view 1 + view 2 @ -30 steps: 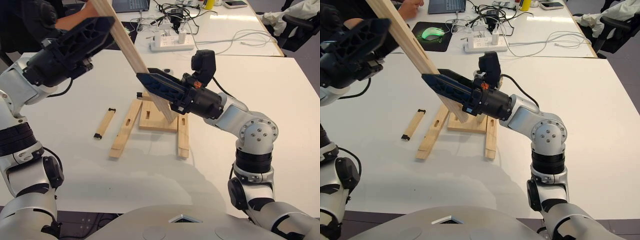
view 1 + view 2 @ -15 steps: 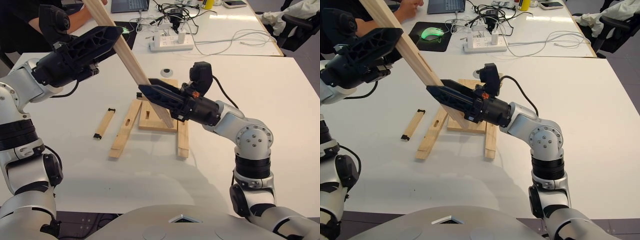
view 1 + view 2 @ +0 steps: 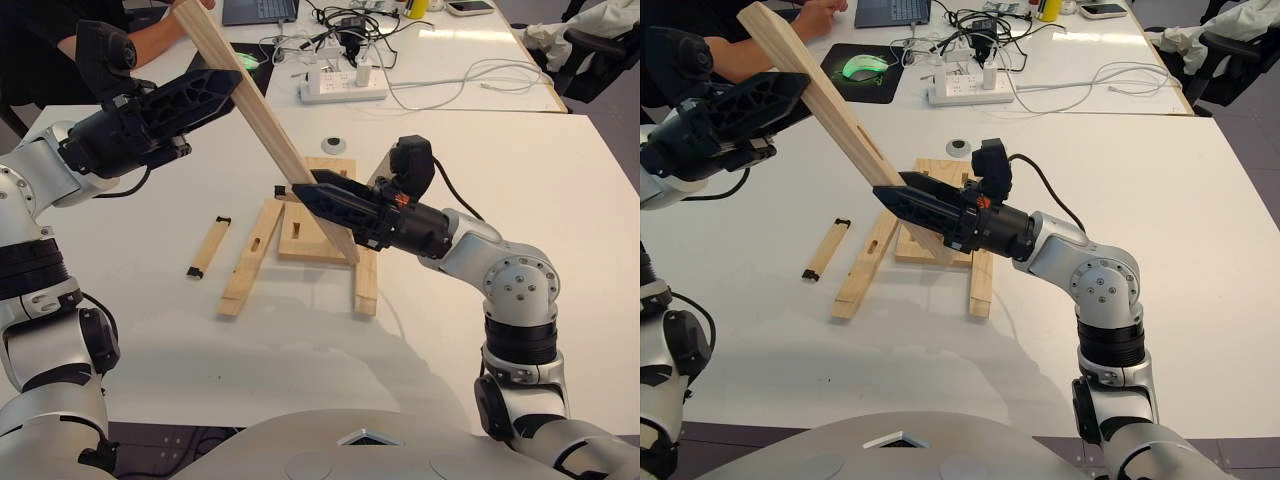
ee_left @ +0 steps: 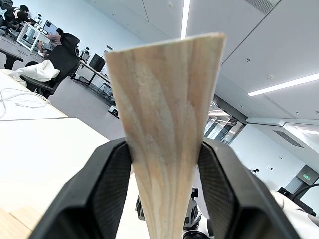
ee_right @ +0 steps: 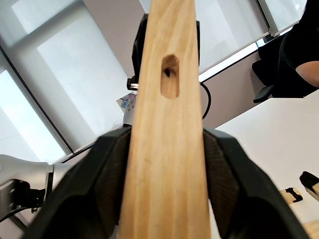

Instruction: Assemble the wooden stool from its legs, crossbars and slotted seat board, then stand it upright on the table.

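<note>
Pale bare wood, matt black plastic.
The long leg [image 3: 265,122] shows raw grain; left gripper [image 3: 228,80] and right gripper [image 3: 305,190] look matt black plastic; table [image 3: 560,200] is smooth, white, faintly sheened.

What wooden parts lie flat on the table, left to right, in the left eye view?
Short bar → slotted leg → board → leg. The held plank is left out because it crosses over them.

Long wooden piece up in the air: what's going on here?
The robot holds a long slotted leg tilted: the left end effector is shut on its upper part, the right end effector on its lower part. Its foot is in the air, well above the seat board, where two more legs lie flat. A short crossbar lies apart.
</note>
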Robot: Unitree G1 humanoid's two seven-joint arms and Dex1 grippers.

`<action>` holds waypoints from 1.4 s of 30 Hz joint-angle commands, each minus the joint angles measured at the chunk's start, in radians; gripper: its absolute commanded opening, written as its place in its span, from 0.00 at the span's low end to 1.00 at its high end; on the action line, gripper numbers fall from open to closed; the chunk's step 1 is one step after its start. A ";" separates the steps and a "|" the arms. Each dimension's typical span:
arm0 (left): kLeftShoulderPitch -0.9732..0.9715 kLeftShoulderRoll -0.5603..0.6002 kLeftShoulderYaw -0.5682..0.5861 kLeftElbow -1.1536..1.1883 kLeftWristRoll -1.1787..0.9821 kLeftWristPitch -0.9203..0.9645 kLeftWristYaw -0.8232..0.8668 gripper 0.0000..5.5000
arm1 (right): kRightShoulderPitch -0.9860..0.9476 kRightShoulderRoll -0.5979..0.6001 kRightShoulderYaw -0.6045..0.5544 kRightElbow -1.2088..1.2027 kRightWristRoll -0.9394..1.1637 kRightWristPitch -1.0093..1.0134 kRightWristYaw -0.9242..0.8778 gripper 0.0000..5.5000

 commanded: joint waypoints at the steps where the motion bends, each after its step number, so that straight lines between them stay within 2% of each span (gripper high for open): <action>1: 0.004 0.011 0.002 -0.001 0.026 0.006 -0.011 0.37 | 0.010 -0.015 0.019 -0.023 -0.013 0.009 0.024 0.38; 11: 0.049 0.011 0.043 -0.068 0.037 -0.018 -0.041 0.37 | 0.023 -0.073 0.057 -0.032 -0.096 0.005 0.053 0.38; 12: 0.055 0.010 0.046 -0.076 0.035 -0.018 -0.042 0.37 | 0.027 -0.078 0.057 -0.031 -0.097 0.006 0.056 0.45; 17: 0.085 0.008 0.076 -0.110 0.020 -0.023 -0.025 0.37 | 0.064 -0.143 0.064 -0.032 -0.126 0.030 0.098 0.57; 21: 0.099 0.017 0.103 -0.127 0.020 -0.033 -0.006 0.37 | 0.154 -0.271 0.163 -0.013 -0.307 -0.014 0.192 0.68; 23: 0.108 0.026 0.101 -0.142 0.037 -0.041 -0.008 0.37 | 0.181 -0.296 0.211 0.032 -0.431 -0.086 0.201 0.69; 27: 0.157 0.057 0.053 -0.232 0.176 -0.129 -0.014 0.37 | 0.187 -0.265 0.235 0.111 -0.551 -0.172 0.205 0.69; 31: 0.186 0.071 0.044 -0.270 0.197 -0.141 -0.037 0.37 | 0.188 -0.230 0.263 0.144 -0.635 -0.228 0.198 0.69; 42: 0.259 0.125 -0.021 -0.265 0.384 -0.261 -0.133 0.37 | 0.144 -0.171 0.368 0.195 -0.809 -0.205 0.155 0.69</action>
